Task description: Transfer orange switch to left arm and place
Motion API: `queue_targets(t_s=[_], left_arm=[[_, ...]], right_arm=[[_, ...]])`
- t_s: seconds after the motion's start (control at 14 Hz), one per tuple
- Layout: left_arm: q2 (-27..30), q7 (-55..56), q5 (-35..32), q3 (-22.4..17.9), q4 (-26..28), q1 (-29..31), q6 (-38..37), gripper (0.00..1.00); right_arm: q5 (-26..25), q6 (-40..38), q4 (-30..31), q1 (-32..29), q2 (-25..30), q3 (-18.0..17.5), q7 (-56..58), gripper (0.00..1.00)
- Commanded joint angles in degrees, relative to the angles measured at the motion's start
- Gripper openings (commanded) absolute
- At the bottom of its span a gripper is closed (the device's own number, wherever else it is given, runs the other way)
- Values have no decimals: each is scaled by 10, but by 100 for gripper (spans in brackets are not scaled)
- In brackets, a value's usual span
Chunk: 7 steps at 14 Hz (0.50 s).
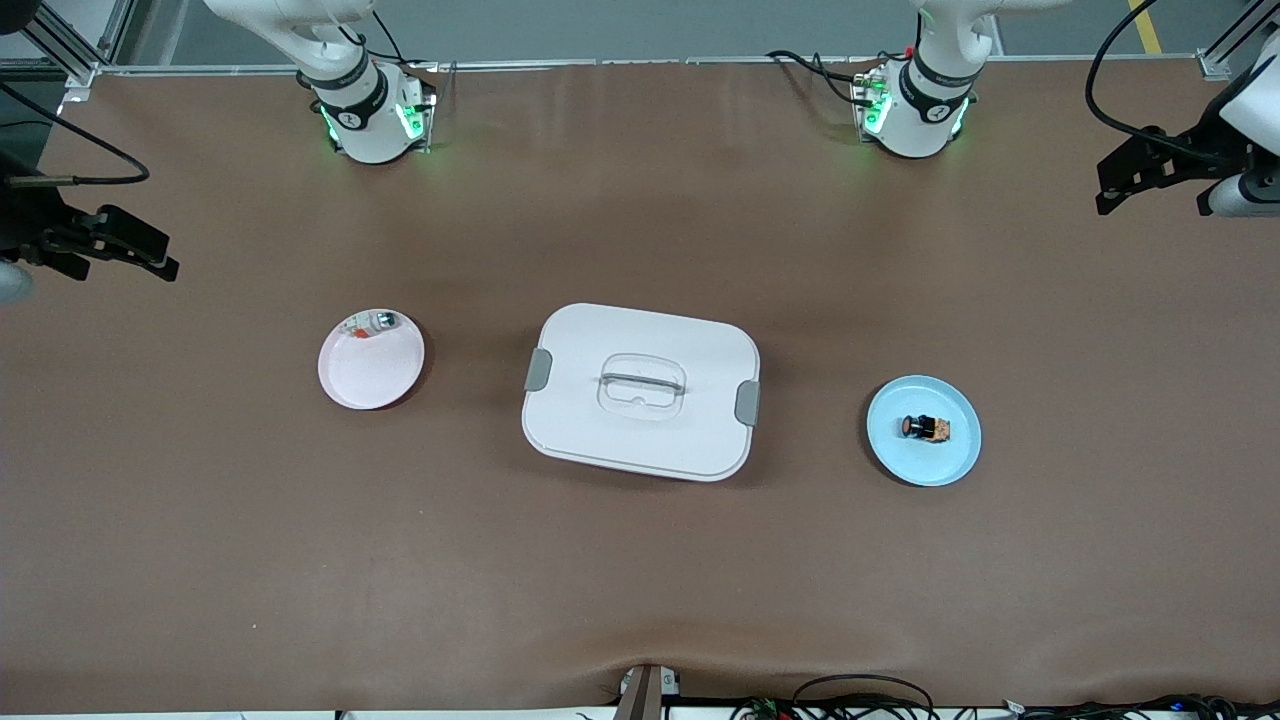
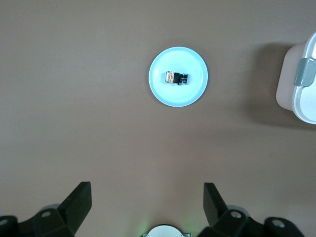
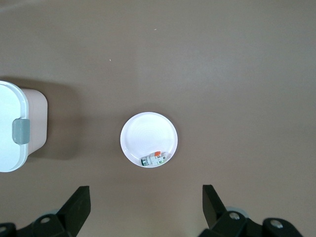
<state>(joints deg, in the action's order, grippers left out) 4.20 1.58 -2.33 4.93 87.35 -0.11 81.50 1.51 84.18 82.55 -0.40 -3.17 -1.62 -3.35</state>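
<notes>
Nearest the front camera, the orange switch (image 1: 925,428) lies on its side on a light blue plate (image 1: 950,465), toward the left arm's end of the table, at about three o'clock from the box (image 1: 640,391). The white box sits mid-table with its lid on. At its nine o'clock a pink plate (image 1: 370,375) carries a small whitish part (image 1: 368,325), probably with red and green bits. The left gripper (image 2: 145,202) hangs high over bare table, jaws spread, holding nothing. The right gripper (image 3: 145,202) waits likewise, jaws spread.
</notes>
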Motion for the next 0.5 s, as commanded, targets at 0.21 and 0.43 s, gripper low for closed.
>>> queue_targets(t_s=[0.21, 0.43], left_arm=[[9, 19, 23, -4, 9, -4, 1, 100], [9, 24, 25, -3, 10, -6, -1, 100]], right_arm=[[5, 5, 17, -2, 15, -1, 5, 100], [19, 5, 17, -3, 15, -1, 4, 100]])
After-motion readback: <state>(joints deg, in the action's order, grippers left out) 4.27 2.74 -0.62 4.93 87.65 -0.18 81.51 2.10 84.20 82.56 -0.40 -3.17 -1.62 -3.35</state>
